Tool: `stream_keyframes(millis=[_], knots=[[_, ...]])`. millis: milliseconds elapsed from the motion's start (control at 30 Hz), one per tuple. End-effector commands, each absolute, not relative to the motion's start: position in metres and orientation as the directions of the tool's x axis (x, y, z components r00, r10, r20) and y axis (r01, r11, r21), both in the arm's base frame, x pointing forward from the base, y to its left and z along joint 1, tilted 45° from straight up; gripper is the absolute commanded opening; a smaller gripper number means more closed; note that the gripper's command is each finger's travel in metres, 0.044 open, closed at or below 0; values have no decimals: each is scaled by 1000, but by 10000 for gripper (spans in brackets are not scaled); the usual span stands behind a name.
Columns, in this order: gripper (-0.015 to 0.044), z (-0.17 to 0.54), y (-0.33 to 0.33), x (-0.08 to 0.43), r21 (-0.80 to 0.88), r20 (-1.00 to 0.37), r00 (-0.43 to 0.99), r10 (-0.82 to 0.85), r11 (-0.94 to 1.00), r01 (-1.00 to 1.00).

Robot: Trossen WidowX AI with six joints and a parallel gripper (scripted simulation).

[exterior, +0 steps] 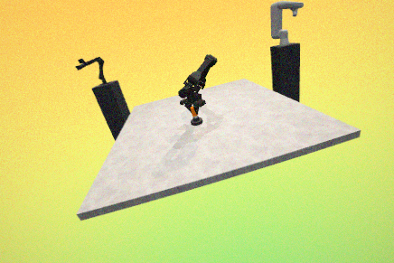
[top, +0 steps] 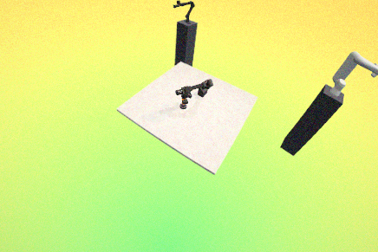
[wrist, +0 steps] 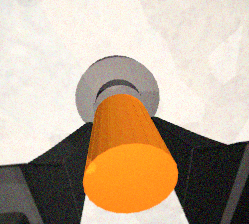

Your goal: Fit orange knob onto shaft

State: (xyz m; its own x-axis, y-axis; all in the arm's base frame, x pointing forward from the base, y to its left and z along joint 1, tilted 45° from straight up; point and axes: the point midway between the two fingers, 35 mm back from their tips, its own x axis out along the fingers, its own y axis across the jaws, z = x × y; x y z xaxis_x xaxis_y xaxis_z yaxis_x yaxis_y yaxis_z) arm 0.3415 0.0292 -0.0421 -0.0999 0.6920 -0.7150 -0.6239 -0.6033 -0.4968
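Note:
The orange knob (exterior: 194, 112) (wrist: 127, 130) is a cylinder, its round top facing the wrist camera. My gripper (exterior: 193, 110) (wrist: 122, 125) is shut on it, with a black finger on each side. The round grey pedestal (top: 183, 106) (exterior: 196, 122) (wrist: 117, 67) stands on the table, directly below the knob. In the wrist view a lighter grey raised part, with a dark crescent beside it, shows between the knob's lower end and the pedestal's disc. The knob's underside, its hole and the flat side of the shaft are hidden. Whether the knob touches the shaft I cannot tell.
The pale square table (top: 217, 131) (exterior: 271, 141) carries my arm and the pedestal. Beyond its edges stand two dark pillars, one with a small black arm (top: 189, 4) (exterior: 100, 65) and one with a grey arm (top: 347, 66) (exterior: 276, 21).

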Motion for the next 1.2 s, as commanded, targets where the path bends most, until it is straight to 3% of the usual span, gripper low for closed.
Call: stream_keyframes(millis=[0,400,700,900,1167], knots=[[0,-43,30,342,-501,-713,-99,694,-603,-621],[0,-39,27,342,-461,-713,-99,694,-570,-680],[0,-40,29,342,-134,-713,-99,694,-273,-953],[0,-42,29,342,144,-713,-99,694,7,-990],[0,-41,28,342,175,-713,-99,694,40,-984]])
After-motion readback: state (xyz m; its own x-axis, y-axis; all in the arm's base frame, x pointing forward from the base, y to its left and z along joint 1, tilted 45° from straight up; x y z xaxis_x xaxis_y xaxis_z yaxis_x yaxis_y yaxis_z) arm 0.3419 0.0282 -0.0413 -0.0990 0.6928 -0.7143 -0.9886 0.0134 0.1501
